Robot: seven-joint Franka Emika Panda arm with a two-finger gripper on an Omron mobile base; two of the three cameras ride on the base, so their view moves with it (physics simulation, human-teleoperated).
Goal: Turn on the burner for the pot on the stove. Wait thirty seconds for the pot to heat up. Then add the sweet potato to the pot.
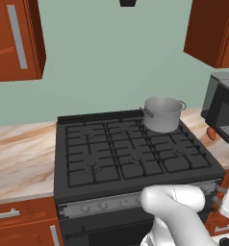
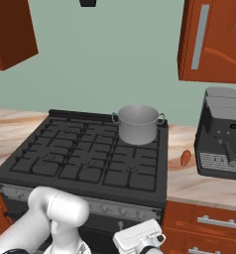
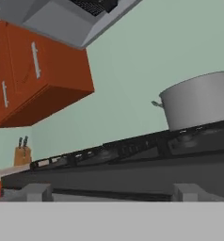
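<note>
On the far right burner of the stove (image 1: 131, 153) stands the pot (image 1: 162, 113), upright, with its two loop handles at the sides. Its inside looks plain grey; I cannot tell if something is in it. The sweet potato (image 2: 186, 157) lies on the tabletop (image 2: 189, 181) right of the stove, just beside the coffee machine (image 2: 223, 132), well apart from the pot. The jaws are low in front of the stove, fully open, holding nothing.

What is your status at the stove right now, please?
Gripper open, empty, low at stove front. Pot on back right burner. Sweet potato on counter beside coffee machine. Nothing blocking.
</note>
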